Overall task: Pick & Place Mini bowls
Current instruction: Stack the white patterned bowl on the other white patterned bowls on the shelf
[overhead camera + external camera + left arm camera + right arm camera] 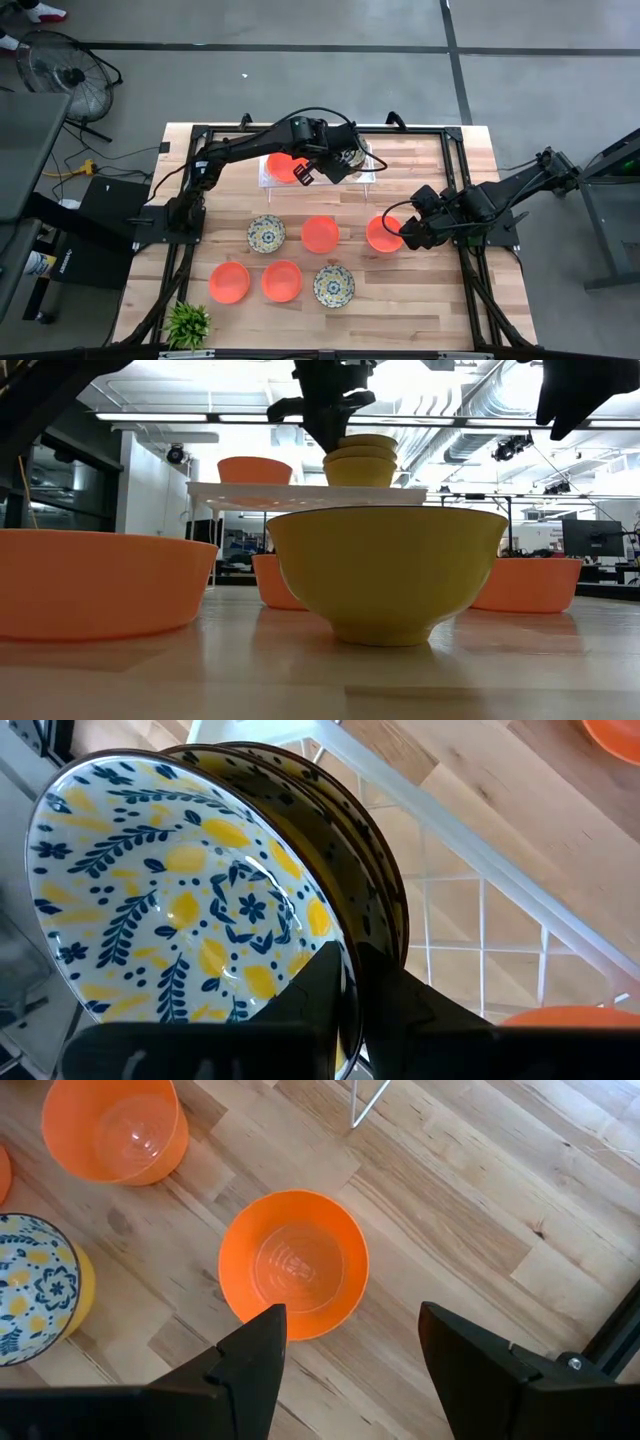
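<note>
Ten bowls in play, seven of them loose or trayed singly, three stacked. Near-left on the table [440, 300]: two orange bowls side by side [229, 282] [281, 281], then a floral bowl [333, 285] to their right. Middle row, left to right: floral bowl [266, 234], orange bowl [320, 234], orange bowl [384, 234]. Far centre: white tray [268, 181] raised on legs, holding one orange bowl [283, 166] at its left and a stack of three floral bowls [300, 870] at its right. Left gripper [350, 980] is over the tray, fingers pinched on the rim of the top floral bowl [180, 900] of the stack. Right gripper [350, 1350] hovers above the rightmost middle-row orange bowl, fingers partly open, not touching it. Potted plant [187, 323] at the near-left table corner.
</note>
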### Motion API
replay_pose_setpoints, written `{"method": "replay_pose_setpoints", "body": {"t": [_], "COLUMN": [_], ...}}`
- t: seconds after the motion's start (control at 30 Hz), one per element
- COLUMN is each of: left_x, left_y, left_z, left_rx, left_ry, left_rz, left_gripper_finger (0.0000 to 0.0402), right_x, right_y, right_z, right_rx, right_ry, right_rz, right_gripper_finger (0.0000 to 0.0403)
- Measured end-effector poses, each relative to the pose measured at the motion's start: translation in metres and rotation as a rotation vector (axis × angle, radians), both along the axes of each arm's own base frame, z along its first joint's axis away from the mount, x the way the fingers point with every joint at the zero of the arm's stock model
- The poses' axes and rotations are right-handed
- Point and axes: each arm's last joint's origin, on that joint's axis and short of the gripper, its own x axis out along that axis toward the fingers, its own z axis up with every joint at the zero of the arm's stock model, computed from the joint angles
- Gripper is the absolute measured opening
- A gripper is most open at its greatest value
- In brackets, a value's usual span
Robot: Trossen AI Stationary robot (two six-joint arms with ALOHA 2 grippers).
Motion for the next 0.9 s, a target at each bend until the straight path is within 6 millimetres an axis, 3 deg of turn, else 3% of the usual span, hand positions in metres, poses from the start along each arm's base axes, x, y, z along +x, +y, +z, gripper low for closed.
{"method": "replay_pose_setpoints", "body": {"t": [0.2,0.57,0.9], "left_x": [-0.002,-0.007,-0.014], "left_y": [0.000,-0.004,-0.012], "left_z": [-0.001,0.010,0.020], "left_rx": [-0.008,0.016,0.037], "left_ry": [0.020,-0.014,-0.019], "left_rz": [-0.002,0.001,0.003], "left_gripper_finger": [0.0042,0.0141,0.0149], "right_x": [0.000,0.001,0.001], "right_y": [0.000,0.000,0.000], "right_z": [0.000,0.000,0.000], "right_rx": [0.002,0.002,0.001], "right_ry": [-0.005,-0.007,-0.008], "right_rz": [0.000,0.005,0.013], "right_gripper_finger": [0.0216,0.0216,0.0216]}}
